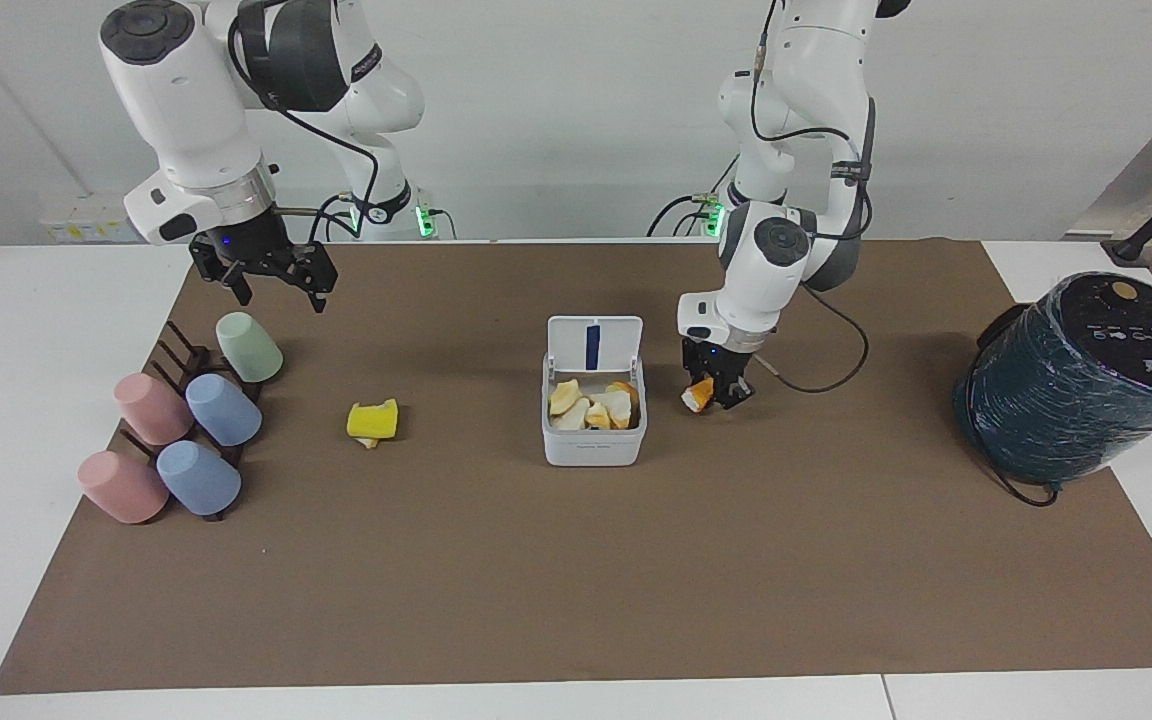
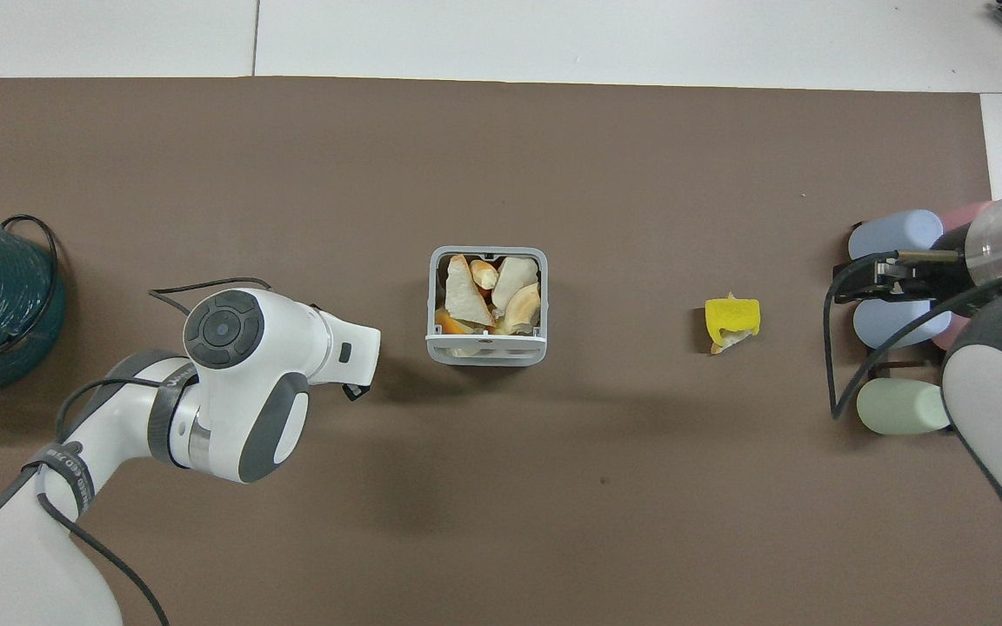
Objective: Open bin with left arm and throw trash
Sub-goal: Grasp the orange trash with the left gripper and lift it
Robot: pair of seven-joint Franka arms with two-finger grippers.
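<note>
The bin (image 1: 594, 420) stands mid-mat with its lid raised. At its three o'clock in the facing view, the orange scrap (image 1: 699, 392) is pinched by the left gripper (image 1: 715, 392); it is best lifted clear of the rim before release. The right gripper (image 1: 276, 283) waits open over the cups (image 1: 186, 425).

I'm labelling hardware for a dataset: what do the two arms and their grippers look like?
Both arms are glossy white with dark grey joint sections and round dark grey caps. Black cables run along them. The left gripper and right gripper are small, black and two-fingered, below a silver wrist ring. Green lights glow at the bases.
</note>
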